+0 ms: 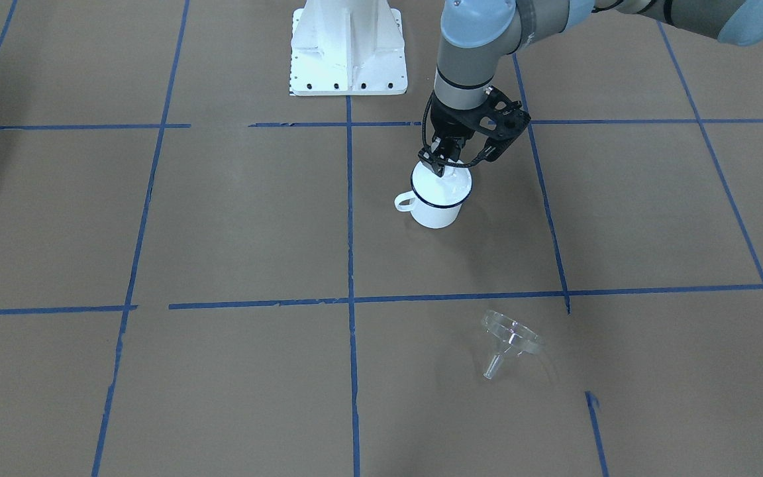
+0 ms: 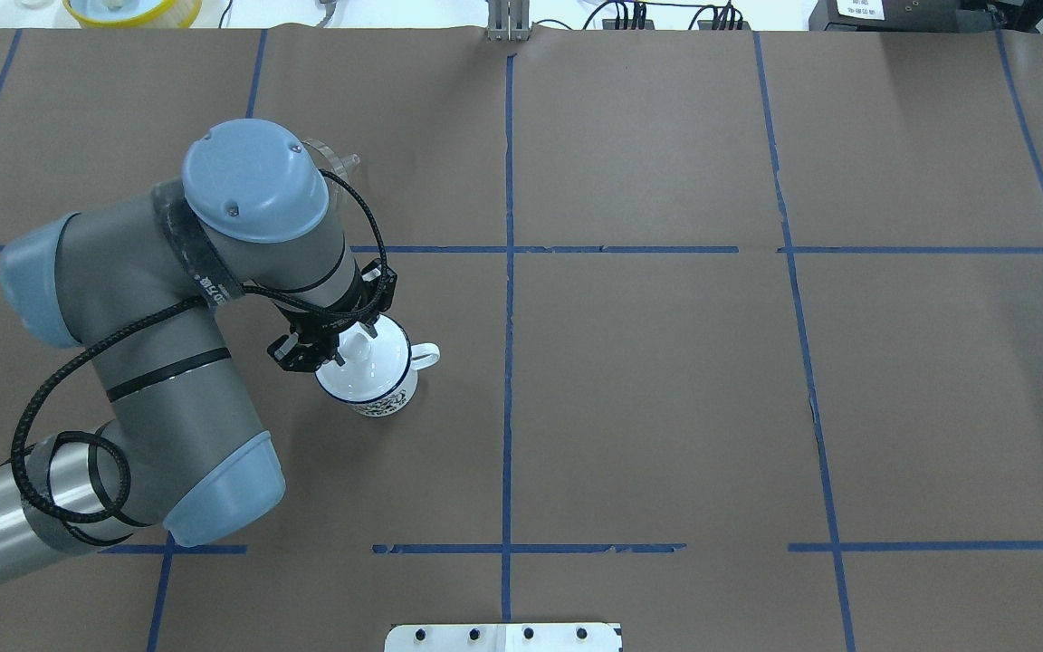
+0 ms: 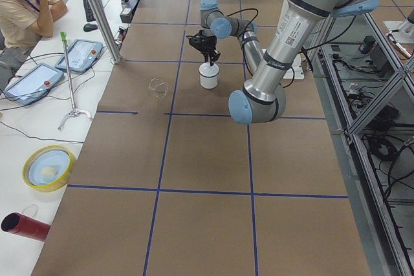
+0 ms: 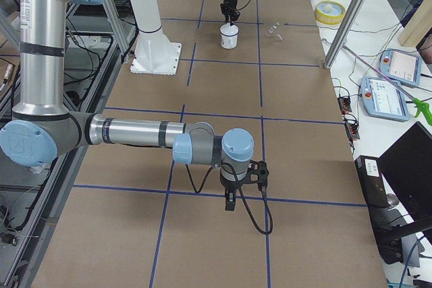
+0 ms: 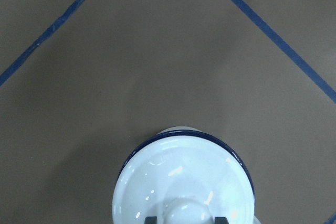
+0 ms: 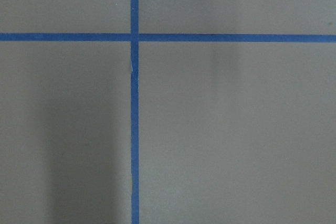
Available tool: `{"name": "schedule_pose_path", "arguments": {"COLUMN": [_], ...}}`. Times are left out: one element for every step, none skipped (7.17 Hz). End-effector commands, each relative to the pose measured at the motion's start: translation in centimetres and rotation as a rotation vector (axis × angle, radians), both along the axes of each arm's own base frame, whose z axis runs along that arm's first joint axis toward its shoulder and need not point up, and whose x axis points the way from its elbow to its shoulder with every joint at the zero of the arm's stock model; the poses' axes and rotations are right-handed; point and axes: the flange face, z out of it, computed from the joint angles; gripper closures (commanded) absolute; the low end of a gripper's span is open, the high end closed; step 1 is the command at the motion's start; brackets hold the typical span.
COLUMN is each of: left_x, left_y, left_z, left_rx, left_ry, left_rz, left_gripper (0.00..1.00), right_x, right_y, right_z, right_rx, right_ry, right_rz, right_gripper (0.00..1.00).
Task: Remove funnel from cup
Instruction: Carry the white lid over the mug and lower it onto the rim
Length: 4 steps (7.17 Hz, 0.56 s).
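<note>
**Funnel out of the cup; left gripper at the lid knob**

The funnel lies tipped over on the surface, its wide rim tilted and its short spout pointing out sideways. It is well apart from the cup, across a blue tape line on the side away from the robot's base. Nothing touches it.

The cup stands upright with its loop handle free. Its mouth is covered by a white knobbed lid, which sits level inside the dark blue rim.

The left gripper hangs straight down over the lid. In the left wrist view its fingertips flank the knob at a narrow setting, right beside it. I cannot tell whether they actually pinch it.

The right gripper hangs low over bare surface at the far end, well away from the cup and funnel. It shows only in the exterior right view, and it is fully open.

Judged from how things lie, the removal itself looks done, and the step in hand concerns the lid rather than the funnel. If the fingers do grip the knob, the next move calls for spreading them. In either case the left gripper should rise straight up, so the lid is not dragged and the cup is not tipped.
</note>
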Motion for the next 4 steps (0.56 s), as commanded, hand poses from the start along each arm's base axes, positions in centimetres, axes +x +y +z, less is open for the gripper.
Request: {"name": "schedule_pose_path", "arguments": {"left_x": [-0.2, -0.6, -2.4, -5.3], "left_y": [0.1, 0.1, -1.0, -3.2], "left_z": [-0.3, -0.4, -0.3, -0.6], "left_rx": [0.008, 0.019, 0.086, 0.177], "left_ry": [0.006, 0.009, 0.012, 0.015], "left_rz": [0.0, 0.004, 0.04, 0.084], "left_gripper": [0.12, 0.12, 0.12, 0.12], "right_x": [0.0, 0.0, 0.0, 0.0], "right_y": [0.0, 0.0, 0.0, 0.0], "right_z": [0.0, 0.0, 0.0, 0.0], "right_rx": [0.0, 0.0, 0.0, 0.0], "right_ry": [0.0, 0.0, 0.0, 0.0], "right_rz": [0.0, 0.0, 0.0, 0.0], "right_gripper": [0.0, 0.0, 0.0, 0.0]}}
